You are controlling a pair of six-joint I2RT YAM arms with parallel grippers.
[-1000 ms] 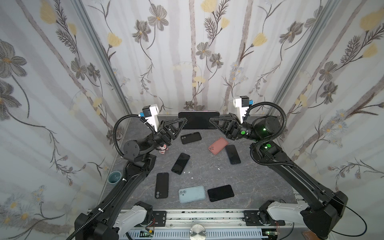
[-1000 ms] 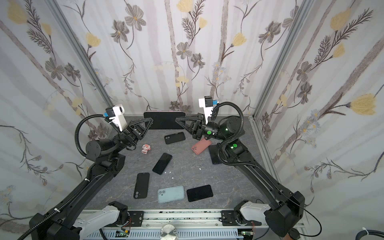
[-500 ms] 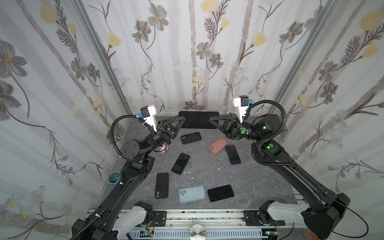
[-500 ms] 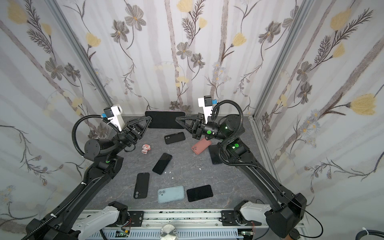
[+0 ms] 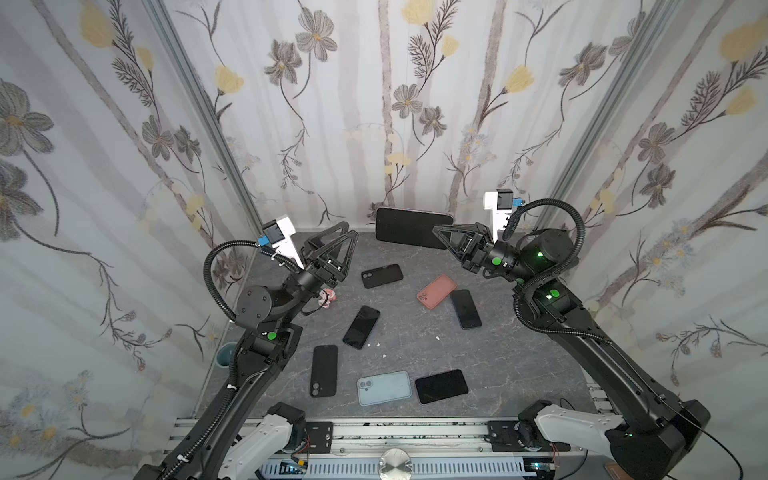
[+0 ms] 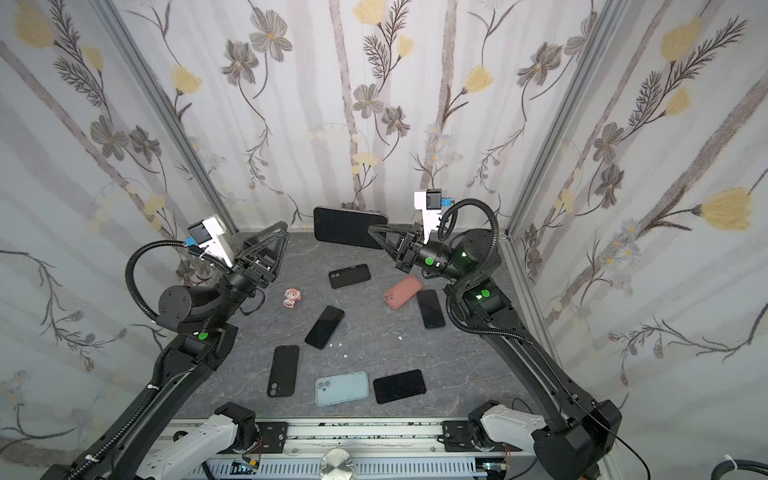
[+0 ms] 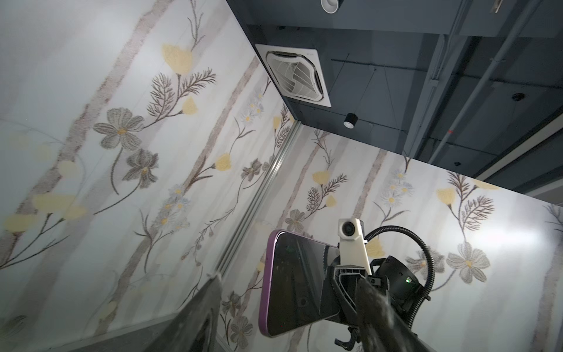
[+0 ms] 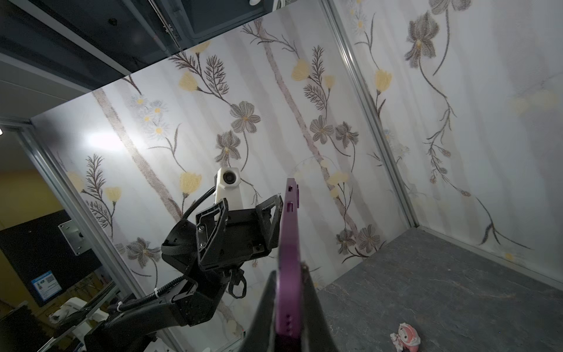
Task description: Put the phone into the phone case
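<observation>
Two black robot arms rise from a rail at the front of a dark grey surface walled in by floral panels. The right arm climbs from its front corner base, bends at the elbow, and turns its wrist sideways towards the middle, level with the surface. The right end effector is closed on one short end of the phone, pinching its two faces. The phone hangs in the air near the back wall, well above the surface, with its long side level and its dark screen towards the top cameras. The left wrist view shows the phone with a purple rim around the screen. The right wrist view shows it edge on, a thick purple band between the two dark fingers. I cannot tell whether the purple is a case or the phone's own body. The left arm rises from the opposite front corner, elbow bent, wrist angled up and back. The left end effector is spread wide and holds nothing. Its tips point at the phone's free end and sit just beside it, with a small gap in both top views. Below lie several loose phones and cases, among them a pink case and a blue case, plus a figurine.
</observation>
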